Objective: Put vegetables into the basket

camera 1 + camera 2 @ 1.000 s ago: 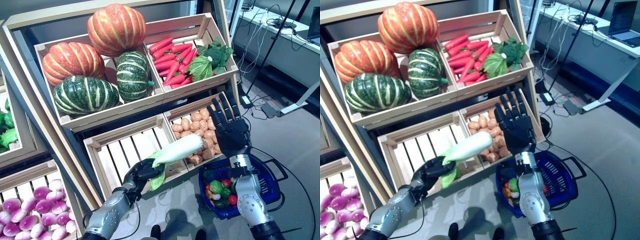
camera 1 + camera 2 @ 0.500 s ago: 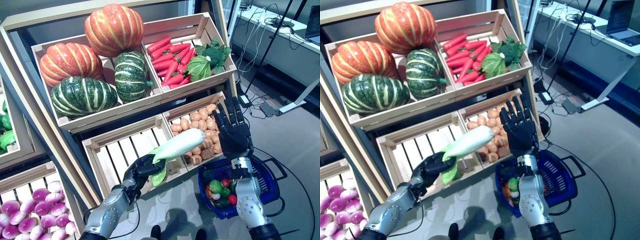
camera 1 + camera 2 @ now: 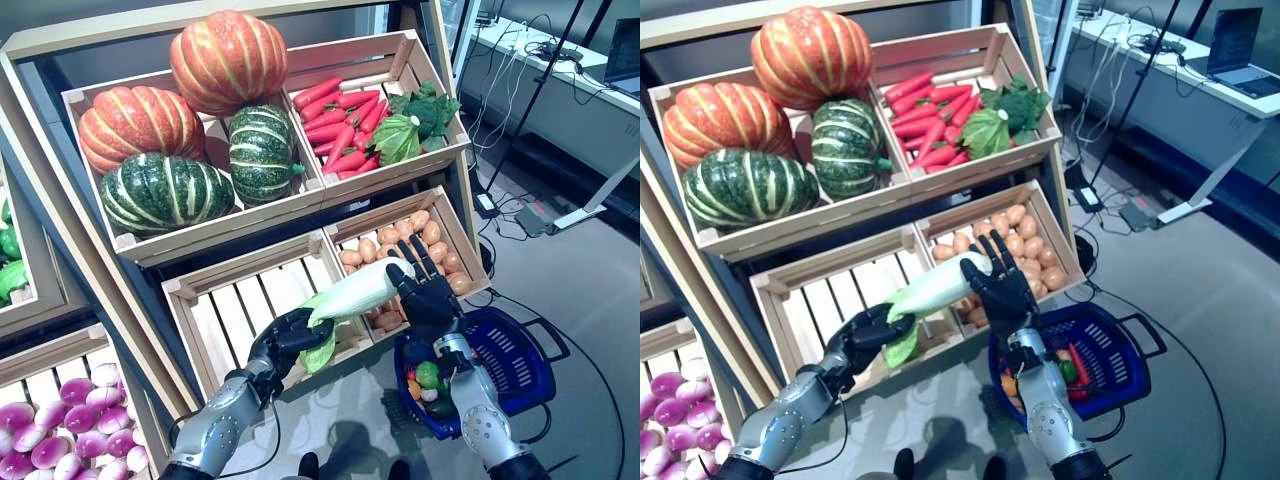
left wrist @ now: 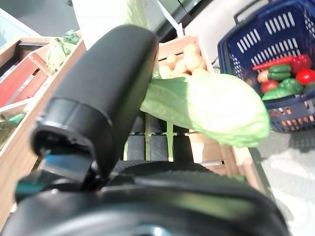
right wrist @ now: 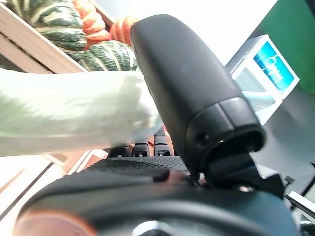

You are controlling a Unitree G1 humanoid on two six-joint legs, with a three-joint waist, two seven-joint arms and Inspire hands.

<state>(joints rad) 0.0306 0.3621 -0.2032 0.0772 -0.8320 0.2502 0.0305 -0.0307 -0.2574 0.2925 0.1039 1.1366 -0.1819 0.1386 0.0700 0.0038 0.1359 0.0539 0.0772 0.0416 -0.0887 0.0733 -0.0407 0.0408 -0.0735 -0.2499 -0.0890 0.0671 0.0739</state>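
My left hand is shut on the leafy green end of a long white radish and holds it up in front of the stand's lower crates. My right hand is open, with straight fingers spread against the radish's white tip, above the left rim of the blue basket. The right wrist view shows the white radish lying across the palm with the thumb straight. The basket stands on the floor and holds small green and red vegetables. The left wrist view shows the radish leaf and the basket.
The wooden stand's slatted lower crate lies behind the left hand, and a crate of small brown round vegetables behind the right. Grey floor spreads right of the basket. A table leg and cables stand at the far right.
My right hand has come down and to the left, from above the basket to the radish's white tip. My left hand still holds the radish at about the same place.
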